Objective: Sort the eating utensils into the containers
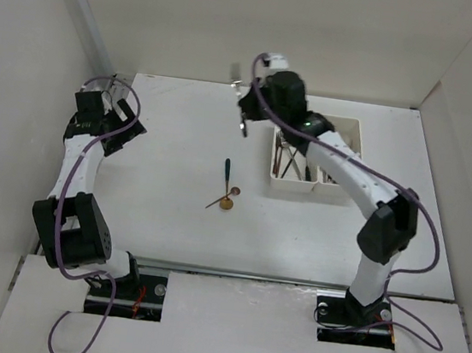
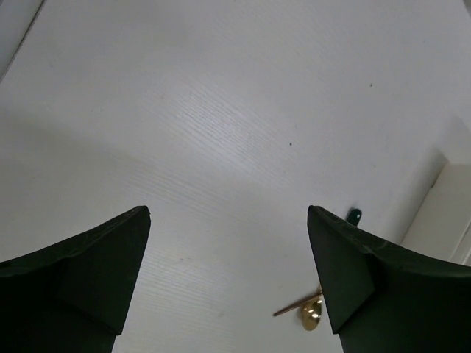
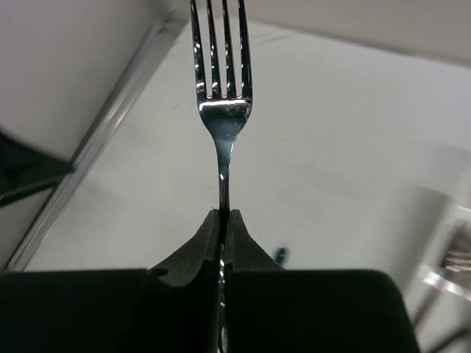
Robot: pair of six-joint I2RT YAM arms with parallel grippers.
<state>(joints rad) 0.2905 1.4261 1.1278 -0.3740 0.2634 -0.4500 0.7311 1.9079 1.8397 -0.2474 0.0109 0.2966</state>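
Though only a glint from above, shows plainly at the right wrist: silver fork (image 3: 222, 110) pinched at the neck by the right claw (image 3: 222, 218), tines pointing away, aloft left of the tray (image 1: 303, 190). Left claw (image 2: 228, 220) spread, empty. On the table (image 1: 163, 211), from above: gold spoon (image 1: 227, 202) near green-handled utensil (image 1: 226, 171).

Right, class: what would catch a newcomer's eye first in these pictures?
A silver fork, tines pointing outward, is pinched by its handle in the right end effector, left of the white bins. In the middle of the table lie a gold spoon and a green-handled utensil, close together. The left end effector hangs open at the left.
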